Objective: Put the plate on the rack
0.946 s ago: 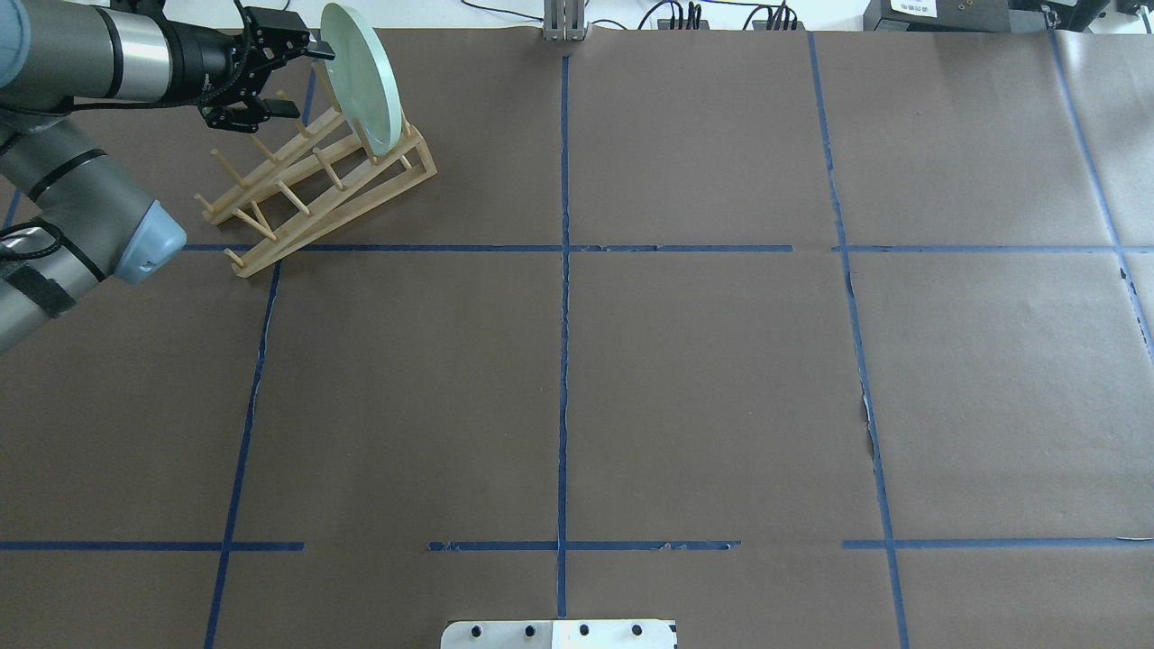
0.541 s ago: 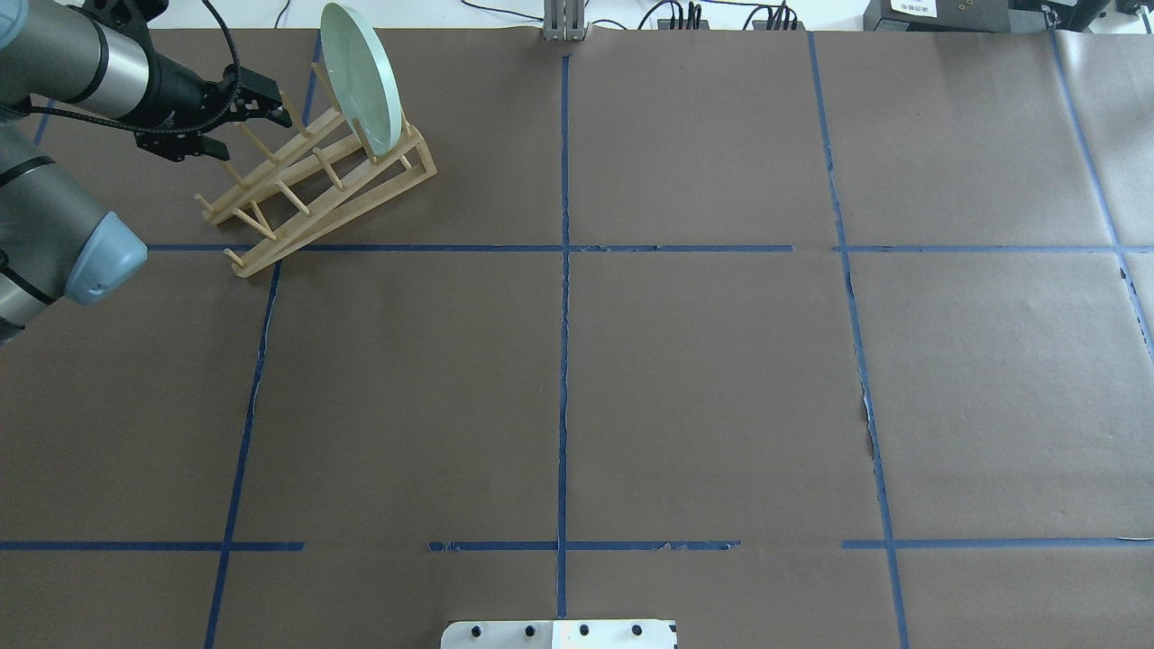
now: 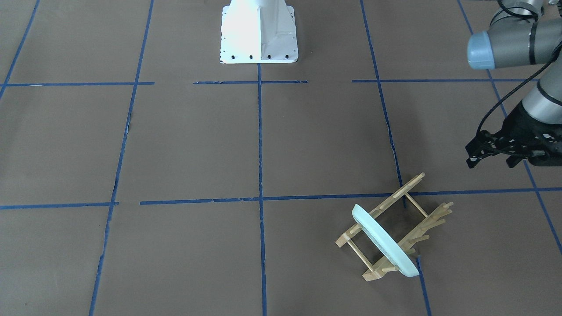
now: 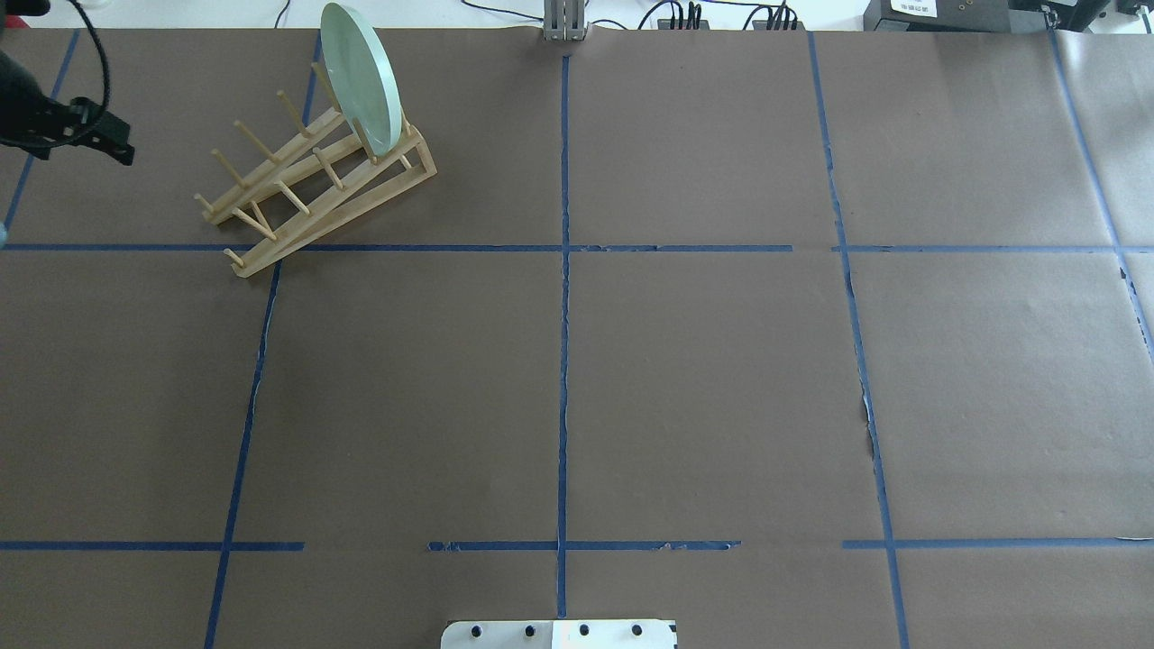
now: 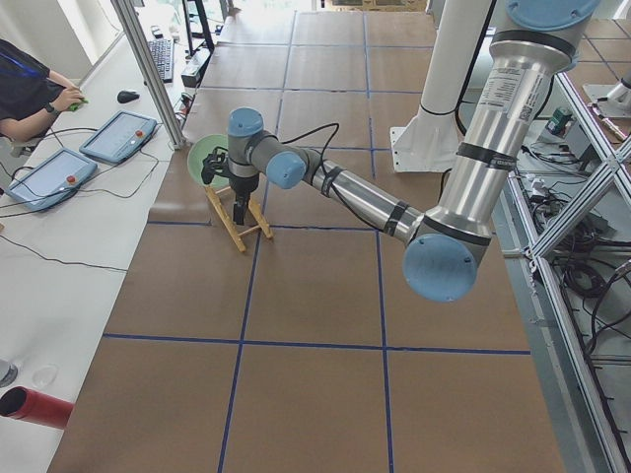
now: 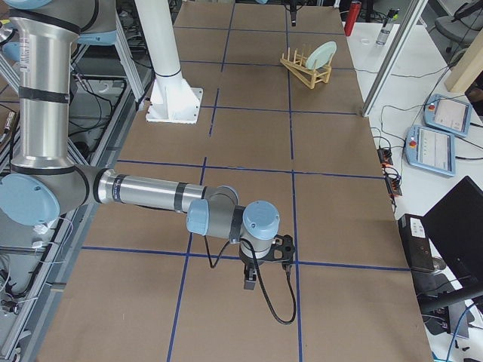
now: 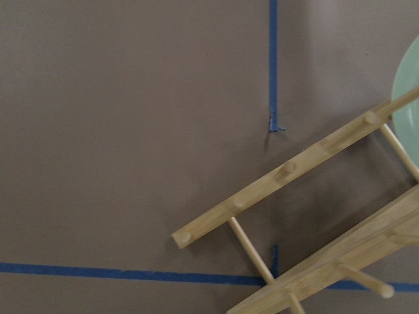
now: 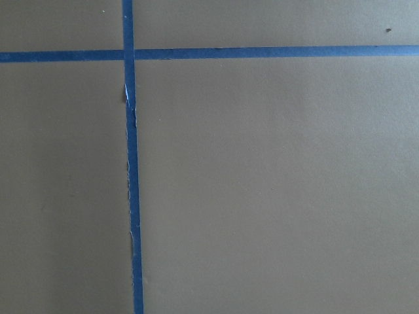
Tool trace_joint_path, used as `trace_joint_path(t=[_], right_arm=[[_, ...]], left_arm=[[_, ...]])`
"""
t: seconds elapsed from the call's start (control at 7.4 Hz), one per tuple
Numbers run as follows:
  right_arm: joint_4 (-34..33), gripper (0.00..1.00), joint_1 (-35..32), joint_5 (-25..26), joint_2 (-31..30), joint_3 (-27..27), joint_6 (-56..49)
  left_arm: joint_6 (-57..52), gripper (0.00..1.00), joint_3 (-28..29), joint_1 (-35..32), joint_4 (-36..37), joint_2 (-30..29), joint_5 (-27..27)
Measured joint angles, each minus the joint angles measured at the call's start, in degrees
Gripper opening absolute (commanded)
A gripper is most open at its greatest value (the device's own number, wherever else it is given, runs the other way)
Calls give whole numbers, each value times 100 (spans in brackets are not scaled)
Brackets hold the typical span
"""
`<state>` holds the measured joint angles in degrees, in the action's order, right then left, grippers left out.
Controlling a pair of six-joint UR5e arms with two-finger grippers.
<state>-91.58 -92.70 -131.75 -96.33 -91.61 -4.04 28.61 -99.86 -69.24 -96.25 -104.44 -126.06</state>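
The pale mint-green plate (image 4: pixel 361 77) stands on edge between the pegs at the far end of the light-wood rack (image 4: pixel 306 194), at the table's far left. It leans slightly and nothing holds it. The front view shows the plate (image 3: pixel 382 239) across both rails of the rack (image 3: pixel 395 193). My left gripper (image 4: pixel 115 140) is open and empty, well off to the left of the rack, and also shows in the front view (image 3: pixel 491 161). The left wrist view shows a rack rail (image 7: pixel 281 173) and the plate's edge (image 7: pixel 407 104). My right gripper (image 6: pixel 250 283) shows only in the right side view, open and empty above the table.
The table is covered in brown paper with a grid of blue tape (image 4: pixel 563 248). The white robot base (image 4: pixel 559 634) is at the near middle edge. A metal post (image 4: pixel 563 22) stands at the far edge. An operator (image 5: pixel 30 89) sits beyond the table with tablets.
My left gripper has drawn back from the plate's rim to the left, away from the rack. The plate stays standing in the rack, unmoved.
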Motion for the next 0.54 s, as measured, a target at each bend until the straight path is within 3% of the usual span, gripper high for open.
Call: trace_joint_path(t=[0.27,0.54], right_arm=[[0,100,4,0,0,3,0],[0,100,2,0,0,3,0]], left_arm=[[-1963,100,185,-861,93,756,-541],[-3459,100,709,-1608,115,1304,-643]])
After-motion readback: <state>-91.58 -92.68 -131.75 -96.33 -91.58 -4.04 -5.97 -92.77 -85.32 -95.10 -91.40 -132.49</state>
